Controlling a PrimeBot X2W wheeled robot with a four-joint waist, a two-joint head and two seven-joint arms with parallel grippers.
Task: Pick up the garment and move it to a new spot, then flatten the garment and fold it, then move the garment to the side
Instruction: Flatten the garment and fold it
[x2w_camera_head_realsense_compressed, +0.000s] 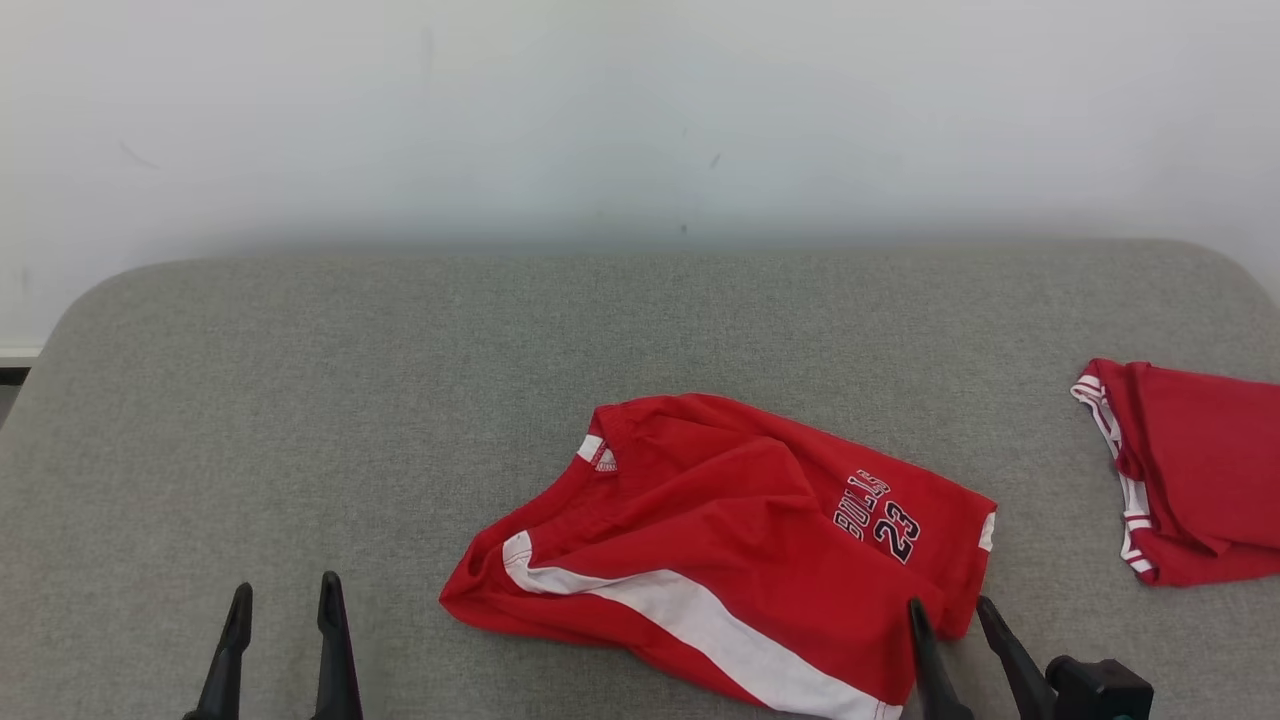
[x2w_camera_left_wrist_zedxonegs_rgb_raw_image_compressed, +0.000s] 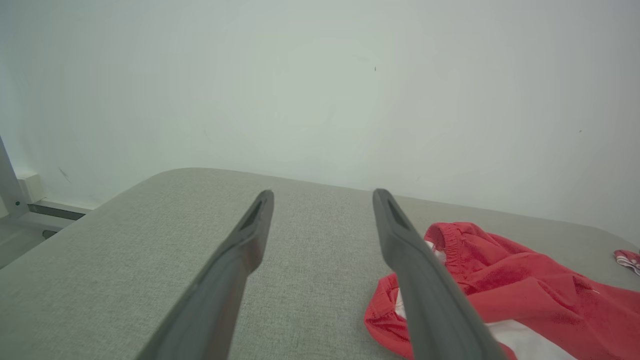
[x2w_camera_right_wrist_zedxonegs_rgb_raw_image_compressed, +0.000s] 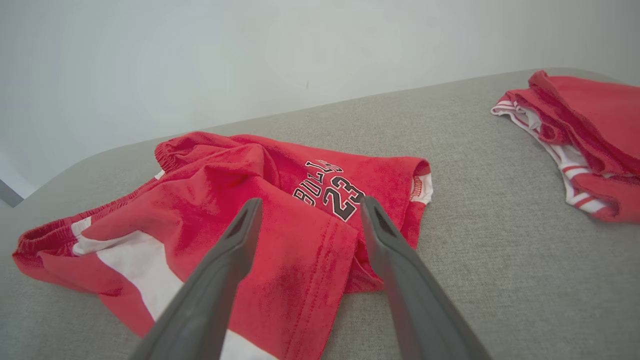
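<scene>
Our left gripper (x2w_camera_head_realsense_compressed: 284, 586) points forward, open, left of the red shorts (x2w_camera_head_realsense_compressed: 730, 540); our right gripper (x2w_camera_head_realsense_compressed: 950, 602), open too, overlaps their right hem. From the right wrist we see hem stitching (x2w_camera_right_wrist_zedxonegs_rgb_raw_image_compressed: 320, 270).

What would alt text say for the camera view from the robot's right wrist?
A rumpled red garment printed BULLS 23, with a white stripe, lies on a grey padded surface. The right tool, open, points over its near edge, two dark fingers spread. A second red garment with white trim lies at the picture's right edge.
</scene>
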